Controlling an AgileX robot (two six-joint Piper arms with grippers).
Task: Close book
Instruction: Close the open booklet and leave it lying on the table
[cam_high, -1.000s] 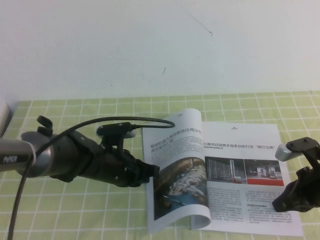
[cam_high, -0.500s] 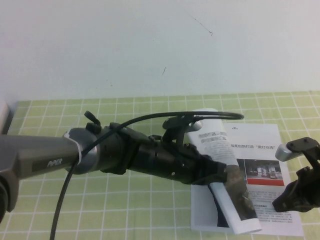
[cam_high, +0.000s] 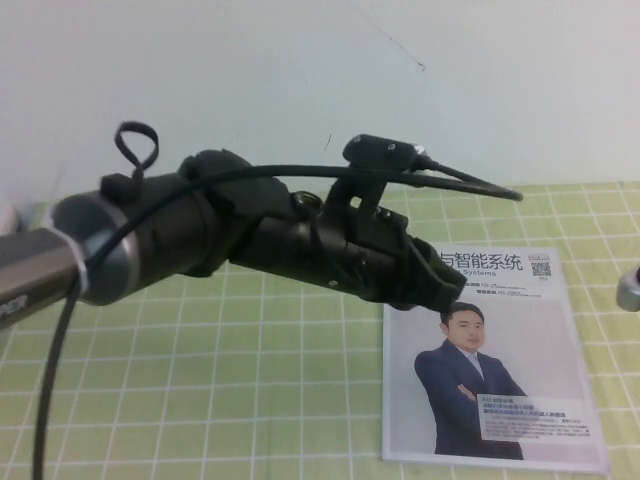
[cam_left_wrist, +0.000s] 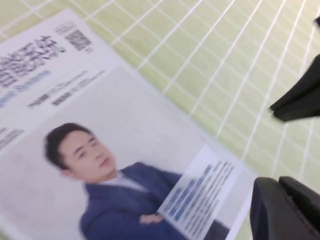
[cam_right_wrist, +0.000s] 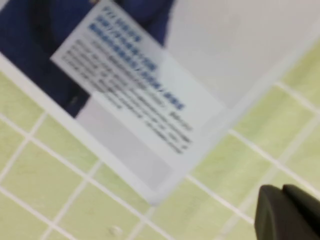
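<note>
Book (cam_high: 500, 350) closed, lengthwise away from robot; left end effector (cam_left_wrist: 263, 150) spread above it; right end effector (cam_right_wrist: 287, 212) nearby, unreadable.

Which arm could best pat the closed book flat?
Left, probably. The left claw hovers open over the book's far corner; the right claw sits off beyond the book's right edge.

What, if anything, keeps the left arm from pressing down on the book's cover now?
Probably nothing, so yes: the left gripper, open, hovers above the far-left part of the closed book, with bare cover beneath it. The right gripper is off past the book's near-right corner, out of the way.
</note>
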